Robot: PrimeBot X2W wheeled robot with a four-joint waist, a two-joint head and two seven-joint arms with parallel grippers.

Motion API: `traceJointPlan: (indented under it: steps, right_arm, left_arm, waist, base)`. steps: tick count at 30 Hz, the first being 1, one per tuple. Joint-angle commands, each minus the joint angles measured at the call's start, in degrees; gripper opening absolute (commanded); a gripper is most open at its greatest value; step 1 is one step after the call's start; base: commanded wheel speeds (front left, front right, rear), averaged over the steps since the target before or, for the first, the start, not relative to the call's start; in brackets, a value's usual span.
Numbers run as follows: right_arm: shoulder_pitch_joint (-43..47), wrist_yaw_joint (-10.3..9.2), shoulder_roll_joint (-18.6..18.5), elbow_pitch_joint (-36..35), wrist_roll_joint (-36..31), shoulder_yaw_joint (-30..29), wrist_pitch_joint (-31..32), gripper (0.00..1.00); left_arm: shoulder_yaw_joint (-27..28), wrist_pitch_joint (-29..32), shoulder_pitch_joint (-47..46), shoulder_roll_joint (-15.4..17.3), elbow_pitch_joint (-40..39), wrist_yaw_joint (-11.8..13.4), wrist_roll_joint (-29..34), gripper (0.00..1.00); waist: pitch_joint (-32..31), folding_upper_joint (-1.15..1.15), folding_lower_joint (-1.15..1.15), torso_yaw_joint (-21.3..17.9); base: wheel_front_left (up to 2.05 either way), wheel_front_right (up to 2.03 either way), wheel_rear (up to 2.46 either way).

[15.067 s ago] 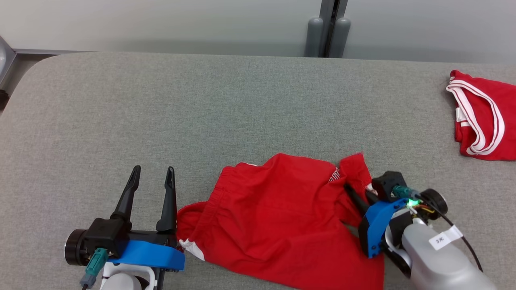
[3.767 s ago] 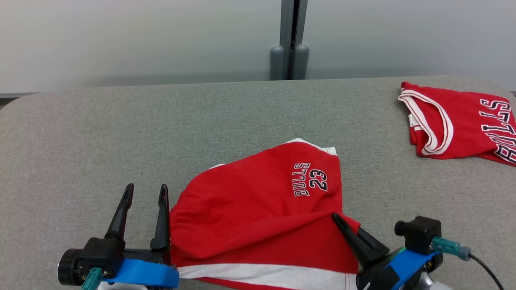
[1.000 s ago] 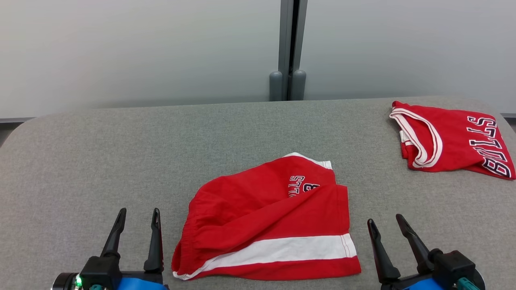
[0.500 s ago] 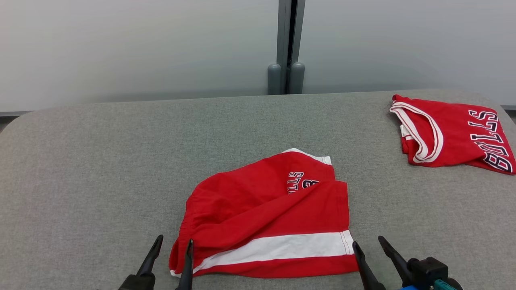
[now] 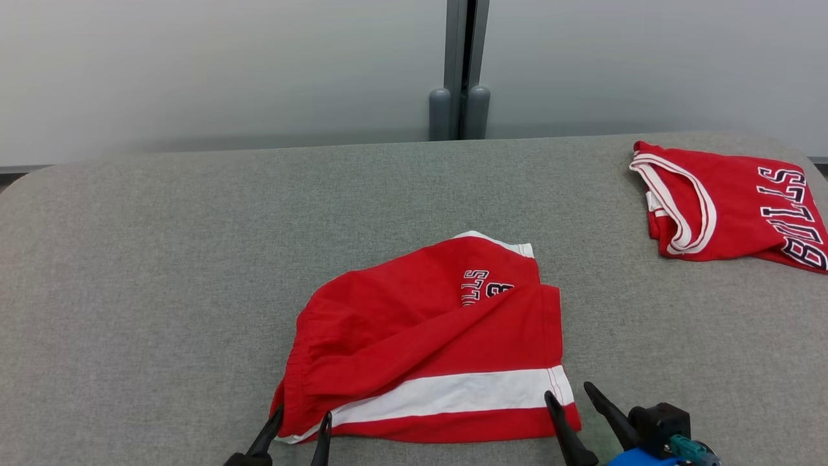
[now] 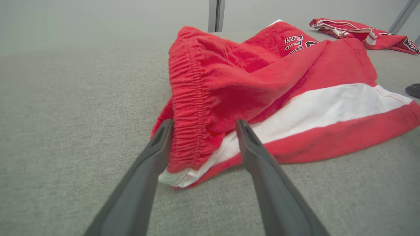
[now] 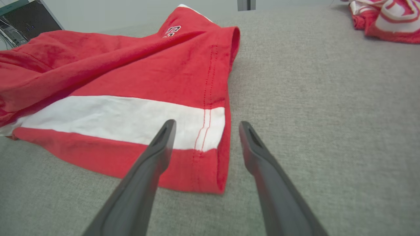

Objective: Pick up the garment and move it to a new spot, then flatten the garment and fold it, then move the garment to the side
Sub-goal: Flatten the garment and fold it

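Red shorts [image 5: 427,343] with a white stripe and dark lettering lie folded over on the grey table [image 5: 162,259]. My left gripper [image 5: 303,415] is open at the shorts' near left corner; in the left wrist view its fingers straddle the gathered waistband [image 6: 188,131]. My right gripper [image 5: 569,392] is open at the near right corner. In the right wrist view the hem corner [image 7: 210,157] of the shorts [image 7: 137,85] lies between its fingertips [image 7: 205,124]. Neither gripper holds cloth.
A second red garment, a jersey [image 5: 724,204] with white trim and lettering, lies at the table's far right; it also appears as the jersey [image 6: 354,31] and the jersey [image 7: 387,19]. A grey post [image 5: 460,97] stands behind the table against the pale wall.
Both grippers have closed in on the shorts' near corners, the left moving right, the right moving left. The camera has tilted a little. The shorts lie flatter than before.
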Motion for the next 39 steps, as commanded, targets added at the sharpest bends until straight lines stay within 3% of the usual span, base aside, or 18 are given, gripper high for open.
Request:
traceJointPlan:
  steps: [1,30,31,32,33,34,35,39]
  right_arm:
    - [-0.87,0.03,-0.3,0.5,0.58,0.43,-0.19,1.0]
    - [-11.17,0.03,0.38,9.39,4.92,9.13,-0.19,1.0]
    - [-11.21,0.02,0.42,9.26,5.19,9.33,-0.19,1.0]
    - [-11.2,0.02,0.52,9.12,5.57,9.56,-0.19,0.21]
    - [-11.26,0.03,0.56,9.03,5.7,9.72,-0.19,0.0]
    - [-11.34,0.03,0.5,8.82,5.85,9.93,-0.19,0.0]
    - [-11.44,0.02,0.47,8.31,5.94,9.96,-0.19,0.0]
    - [-11.13,0.03,0.03,5.35,5.85,8.96,-0.2,0.0]
  left_arm:
    - [0.04,-0.14,-1.23,0.19,0.36,-0.06,-0.29,1.0]
    - [-4.44,-0.14,-8.21,2.41,10.13,-0.07,-3.75,1.0]
    - [-4.9,-0.13,-8.24,2.42,10.63,-0.07,-4.25,0.93]
    - [-5.7,-0.13,-8.36,2.48,11.12,-0.07,-4.89,0.48]
    - [-6.18,-0.13,-8.61,2.71,11.45,-0.07,-5.2,0.4]
    - [-6.63,-0.13,-8.9,2.86,11.67,-0.07,-5.59,0.09]
    - [-7.2,-0.13,-9.13,2.85,11.73,-0.07,-6.02,0.0]
    - [-8.58,-0.14,-9.88,2.77,8.87,-0.07,-8.18,0.0]
  waist:
    - [0.12,0.0,0.0,0.06]
    - [3.31,0.0,0.0,0.2]
    - [3.38,0.0,0.0,0.21]
    - [3.43,0.0,0.0,0.21]
    - [3.46,0.0,0.0,0.21]
    - [3.48,0.0,0.0,0.2]
    - [3.43,0.0,0.0,0.19]
    - [3.2,0.0,0.0,0.15]
  base:
    - [0.0,0.0,0.0]
    - [0.0,0.0,0.0]
    - [0.0,0.0,0.0]
    - [0.0,0.0,0.0]
    - [0.0,0.0,0.0]
    - [0.0,0.0,0.0]
    - [0.0,0.0,0.0]
    - [0.0,0.0,0.0]
